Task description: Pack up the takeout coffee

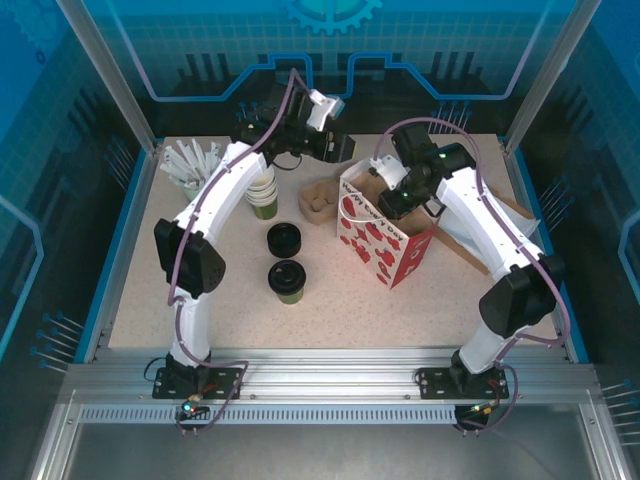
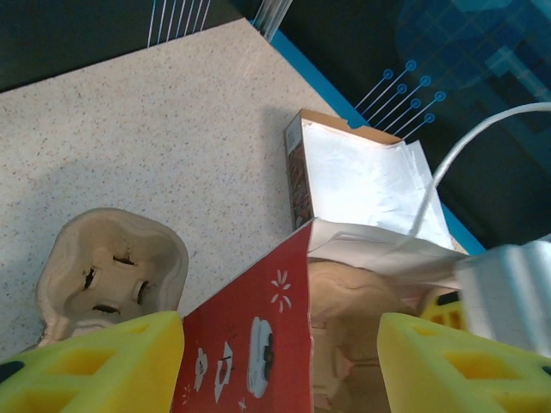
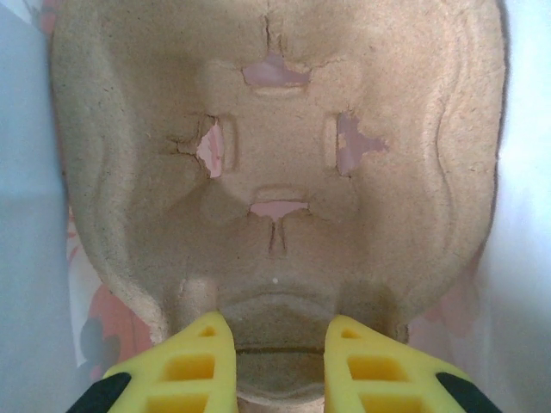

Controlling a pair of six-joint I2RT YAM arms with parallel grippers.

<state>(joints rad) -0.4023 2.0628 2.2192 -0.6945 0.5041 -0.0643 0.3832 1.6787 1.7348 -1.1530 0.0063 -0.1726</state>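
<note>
The takeout coffee (image 1: 287, 281), an olive-green cup with a black lid, stands upright on the table left of the red-and-white paper bag (image 1: 386, 238). My right gripper (image 1: 386, 198) reaches down into the bag's open top. It is shut on the narrow middle of a pulp cup carrier (image 3: 275, 172), which sits between the yellow fingers (image 3: 185, 361). My left gripper (image 1: 340, 148) hovers open behind the bag. From the left wrist, the bag's red corner (image 2: 258, 335) lies below, between the wide-apart fingers (image 2: 95, 361).
A pile of black lids (image 1: 284, 239) and a stack of lidless cups (image 1: 263, 193) stand behind the coffee. A second pulp carrier (image 2: 108, 267) lies beside the bag. Flat bags (image 2: 366, 172) lie behind and to the right. White straws (image 1: 190, 160) fill the back-left corner.
</note>
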